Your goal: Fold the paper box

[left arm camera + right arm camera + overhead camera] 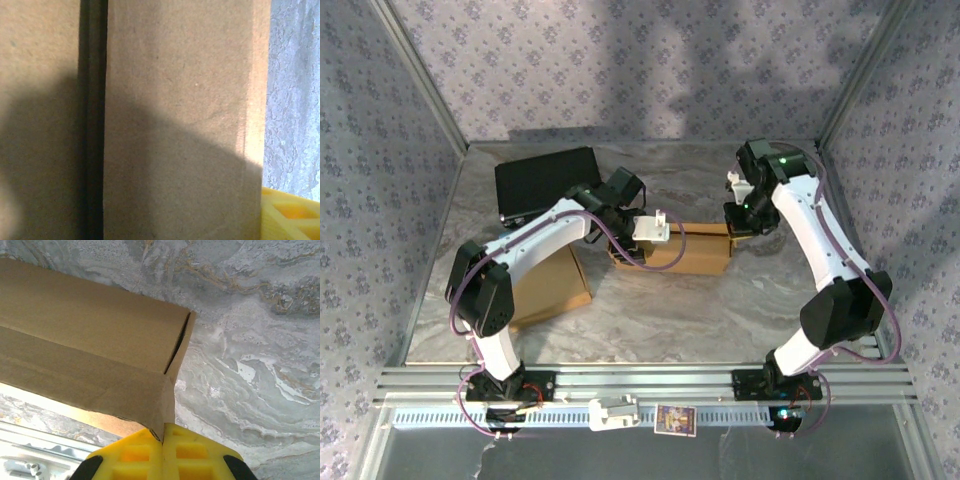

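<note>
The paper box (695, 252) lies on its long side near the middle of the tabletop (720, 320), a low brown cardboard block running left to right. In the right wrist view its end is not sealed. A dark slit gapes between the top panel and a side flap, and a lower flap sticks out past the corner of the box.

The right tool (162, 434) is clamped on the tip of that flap, its yellow fingers (200, 456) pressed together with the cardboard edge between them. From above it sits at the right end of the box.

The left tool (642, 238) hangs over the left end of the box, and from above its jaws are hidden by its own wrist. In the left wrist view the cardboard is very close: two brown panels with a dark seam between them. One yellow finger (290, 215) shows just beside the box's edge. Whether this tool is wide or narrow I cannot tell.

Left of the box and nearer the arm bases, a second cardboard piece (555, 290) lies flat under the left arm (535, 240). Behind the box's left end rests a black flat case (548, 180). Well in front of the box, by the metal rail (720, 382), lie a small printed card (675, 420) and a white part (615, 411).
</note>
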`<action>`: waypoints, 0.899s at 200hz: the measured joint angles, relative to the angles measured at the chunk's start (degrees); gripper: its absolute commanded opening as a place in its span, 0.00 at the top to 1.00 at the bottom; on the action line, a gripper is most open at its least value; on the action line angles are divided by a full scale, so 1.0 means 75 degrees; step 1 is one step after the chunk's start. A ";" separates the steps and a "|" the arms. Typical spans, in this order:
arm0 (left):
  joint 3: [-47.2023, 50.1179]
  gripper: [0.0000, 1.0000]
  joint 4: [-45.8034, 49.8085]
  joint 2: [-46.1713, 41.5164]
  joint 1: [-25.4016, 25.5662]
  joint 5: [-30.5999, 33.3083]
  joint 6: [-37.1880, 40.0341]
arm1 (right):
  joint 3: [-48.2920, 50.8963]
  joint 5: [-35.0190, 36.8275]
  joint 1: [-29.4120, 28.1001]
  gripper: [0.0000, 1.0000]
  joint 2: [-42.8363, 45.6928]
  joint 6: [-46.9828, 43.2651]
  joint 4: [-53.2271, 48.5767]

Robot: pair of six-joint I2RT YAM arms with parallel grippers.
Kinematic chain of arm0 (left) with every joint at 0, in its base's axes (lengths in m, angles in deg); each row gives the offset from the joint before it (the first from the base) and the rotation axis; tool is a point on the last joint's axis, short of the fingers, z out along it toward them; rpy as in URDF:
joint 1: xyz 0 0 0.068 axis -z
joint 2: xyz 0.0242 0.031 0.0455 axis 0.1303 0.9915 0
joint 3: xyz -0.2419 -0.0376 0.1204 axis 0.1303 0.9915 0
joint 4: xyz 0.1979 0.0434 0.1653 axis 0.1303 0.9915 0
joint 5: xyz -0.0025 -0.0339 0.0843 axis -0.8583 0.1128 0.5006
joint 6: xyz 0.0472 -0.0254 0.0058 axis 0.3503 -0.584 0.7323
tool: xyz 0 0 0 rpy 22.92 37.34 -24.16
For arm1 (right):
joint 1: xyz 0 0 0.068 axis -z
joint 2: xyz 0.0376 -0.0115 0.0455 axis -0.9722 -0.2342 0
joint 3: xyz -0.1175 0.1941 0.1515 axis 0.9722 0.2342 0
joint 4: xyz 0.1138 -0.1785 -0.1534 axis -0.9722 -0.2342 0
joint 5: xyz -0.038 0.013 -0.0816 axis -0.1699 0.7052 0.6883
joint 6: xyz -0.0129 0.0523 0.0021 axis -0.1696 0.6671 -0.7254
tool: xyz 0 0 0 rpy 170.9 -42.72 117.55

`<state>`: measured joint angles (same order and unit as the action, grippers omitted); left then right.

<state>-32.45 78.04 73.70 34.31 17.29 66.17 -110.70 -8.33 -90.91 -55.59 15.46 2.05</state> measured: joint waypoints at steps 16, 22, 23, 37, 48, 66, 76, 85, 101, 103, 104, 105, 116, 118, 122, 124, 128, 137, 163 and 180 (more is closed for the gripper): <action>-0.0009 0.30 0.0006 0.0000 0.0015 0.0032 0.0006 | -0.0064 -0.0169 0.0070 1.00 -0.0006 0.0023 -0.0085; -0.0015 0.30 0.0012 0.0003 0.0023 0.0064 0.0009 | -0.0087 -0.0259 0.0105 1.00 -0.0006 0.0035 -0.0105; -0.0015 0.30 0.0012 0.0006 0.0026 0.0067 0.0009 | -0.0096 -0.0286 0.0114 1.00 -0.0006 0.0047 -0.0111; -0.0035 0.29 0.0029 0.0015 0.0064 0.0166 0.0047 | -0.0137 -0.0545 0.0236 1.00 -0.0006 0.0125 -0.0143; -0.0073 0.28 0.0055 0.0029 0.0105 0.0259 0.0085 | -0.0143 -0.0781 0.0347 1.00 -0.0006 0.0195 -0.0143; -0.0131 0.28 0.0117 0.0044 0.0216 0.0431 0.0122 | -0.0143 -0.1137 0.0478 1.00 -0.0006 0.0309 -0.0137; -0.0195 0.28 0.0178 0.0076 0.0265 0.0513 0.0143 | -0.0134 -0.1256 0.0507 1.00 -0.0006 0.0382 -0.0128; -0.0224 0.27 0.0181 0.0087 0.0300 0.0557 0.0146 | -0.0105 -0.1346 0.0510 1.00 -0.0006 0.0428 -0.0102; -0.0256 0.27 0.0219 0.0114 0.0350 0.0650 0.0149 | 0.0058 -0.1539 0.0527 1.00 -0.0003 0.0484 -0.0023; -0.0262 0.27 0.0227 0.0117 0.0353 0.0662 0.0146 | 0.0087 -0.1562 0.0533 1.00 -0.0003 0.0487 -0.0015; -0.0265 0.27 0.0233 0.0125 0.0358 0.0676 0.0152 | 0.0096 -0.1571 0.0533 1.00 -0.0003 0.0490 -0.0012; -0.0268 0.26 0.0236 0.0128 0.0361 0.0685 0.0152 | 0.0119 -0.1582 0.0533 1.00 -0.0003 0.0493 0.0000; -0.0300 0.26 0.0280 0.0166 0.0379 0.0764 0.0149 | 0.0265 -0.1711 0.0568 1.00 -0.0003 0.0548 0.0050; -0.0312 0.26 0.0291 0.0178 0.0385 0.0775 0.0149 | 0.0289 -0.1725 0.0574 1.00 -0.0003 0.0557 0.0058; -0.0323 0.27 0.0309 0.0195 0.0396 0.0784 0.0149 | 0.0332 -0.1760 0.0592 1.00 -0.0003 0.0577 0.0079; -0.0329 0.27 0.0318 0.0207 0.0396 0.0799 0.0149 | 0.0356 -0.1772 0.0603 1.00 -0.0003 0.0586 0.0093; -0.0344 0.27 0.0338 0.0219 0.0402 0.0804 0.0146 | 0.0393 -0.1804 0.0621 1.00 -0.0003 0.0600 0.0111; -0.0356 0.28 0.0361 0.0242 0.0428 0.0839 0.0146 | 0.0475 -0.1865 0.0647 1.00 -0.0003 0.0638 0.0154; -0.0449 0.29 0.0466 0.0309 0.0478 0.0933 0.0143 | 0.0635 -0.1938 0.0670 1.00 0.0032 0.0729 0.0254; -0.0493 0.27 0.0501 0.0332 0.0519 0.0988 0.0140 | 0.0641 -0.1973 0.0682 1.00 0.0090 0.0831 0.0321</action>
<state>-36.15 81.80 76.19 38.20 24.70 67.22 -105.89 -23.13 -85.80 -54.91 21.69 4.46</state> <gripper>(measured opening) 0.714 0.051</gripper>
